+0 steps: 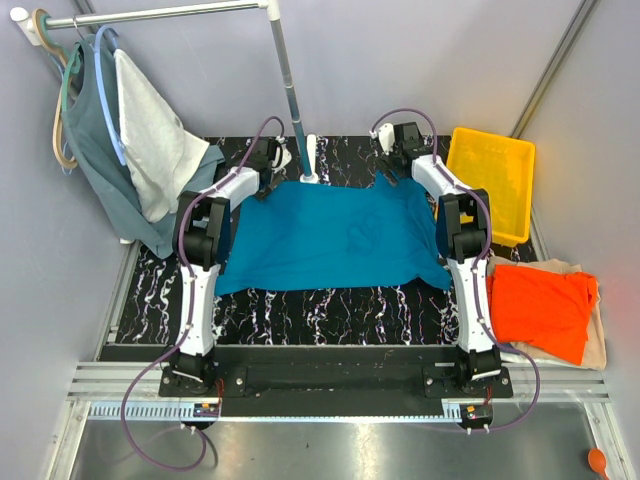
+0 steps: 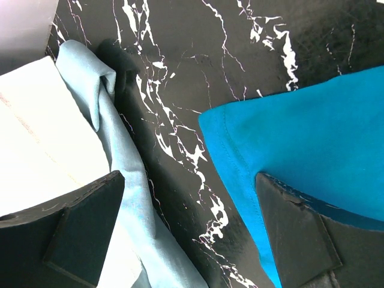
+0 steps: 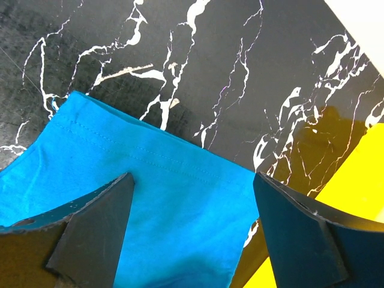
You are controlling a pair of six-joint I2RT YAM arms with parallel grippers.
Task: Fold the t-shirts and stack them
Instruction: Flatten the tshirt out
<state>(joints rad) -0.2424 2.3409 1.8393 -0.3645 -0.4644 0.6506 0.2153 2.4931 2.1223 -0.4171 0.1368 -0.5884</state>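
The teal-blue t-shirt (image 1: 330, 235) lies spread flat on the black marbled table (image 1: 330, 310). My left gripper (image 1: 272, 155) hovers open over its far left corner, and the left wrist view shows that corner (image 2: 300, 138) under the right finger (image 2: 300, 234), with bare table between the fingertips of the gripper (image 2: 189, 180). My right gripper (image 1: 395, 150) stands open above the far right corner; in its wrist view the hemmed teal cloth (image 3: 150, 198) lies between the fingertips of the gripper (image 3: 193, 180). An orange t-shirt (image 1: 540, 310) rests on a cream one (image 1: 600, 345) at the right.
A yellow bin (image 1: 490, 180) (image 3: 354, 180) stands at the back right, close to the right gripper. A rack post (image 1: 310, 160) rises behind the shirt. A grey-green top (image 1: 100, 160) and a white cloth (image 1: 150, 140) hang at the back left, their hems (image 2: 120, 162) beside the left fingers.
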